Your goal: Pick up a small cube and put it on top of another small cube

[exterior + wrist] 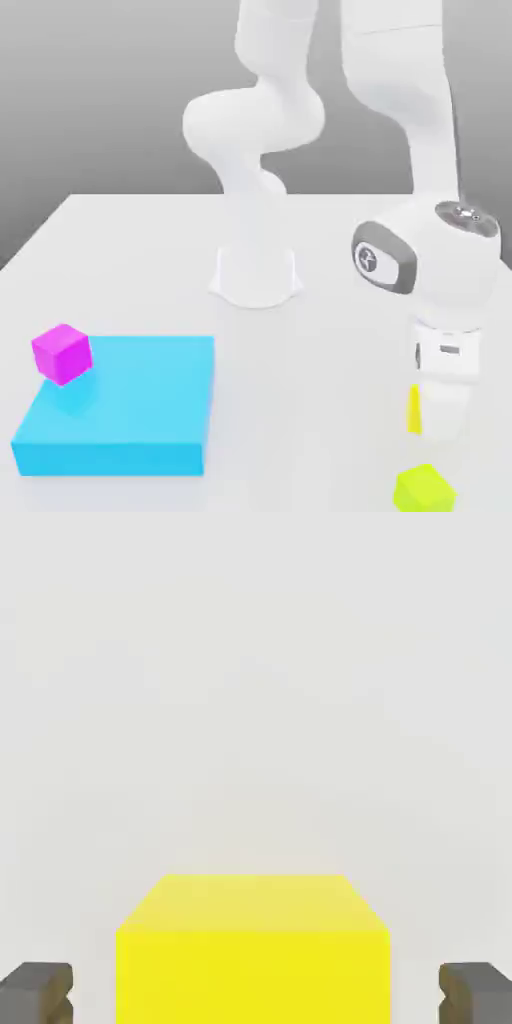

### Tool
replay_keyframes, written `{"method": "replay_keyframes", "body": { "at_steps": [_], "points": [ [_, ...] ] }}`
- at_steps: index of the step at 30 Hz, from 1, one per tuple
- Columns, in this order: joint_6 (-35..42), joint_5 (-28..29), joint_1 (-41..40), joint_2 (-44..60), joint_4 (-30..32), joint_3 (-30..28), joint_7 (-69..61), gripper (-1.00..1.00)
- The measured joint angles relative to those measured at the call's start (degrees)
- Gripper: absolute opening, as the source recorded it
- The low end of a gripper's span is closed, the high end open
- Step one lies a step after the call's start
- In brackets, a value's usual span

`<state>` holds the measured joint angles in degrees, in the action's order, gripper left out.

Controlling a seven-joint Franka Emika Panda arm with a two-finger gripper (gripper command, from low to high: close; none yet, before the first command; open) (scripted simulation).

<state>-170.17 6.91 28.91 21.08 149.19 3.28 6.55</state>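
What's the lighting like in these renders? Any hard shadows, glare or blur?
Exterior view: soft, even light with no glare; the white table meets a graded grey backdrop, and the only shadow is a faint darker patch on the blue slab below the pink cube. Hand view: the yellow cube has a paler top and a fuller-coloured front; no hard shadow, edges slightly soft.
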Motion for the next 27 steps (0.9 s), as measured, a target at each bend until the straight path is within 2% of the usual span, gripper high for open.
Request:
{"method": "replay_keyframes", "body": {
  "at_steps": [4, 10, 19, 23, 24, 27],
  "points": [
    [0.3, 0.1, -0.1, -0.2, 0.1, 0.1, 0.1, -1.00],
    [9.1, -3.6, -2.1, -10.9, 1.9, 2.7, -2.4, -1.00],
    [22.3, -7.3, -5.8, -7.2, -15.1, -3.9, 11.1, -1.00],
    [17.4, -8.0, -6.2, -0.2, -17.3, -4.5, 12.3, -1.00],
    [16.2, -8.0, -6.2, 1.2, -17.4, -4.5, 12.3, 1.00],
    [16.2, -8.0, -6.2, 1.2, -17.4, -4.5, 12.3, 1.00]
  ]
}}
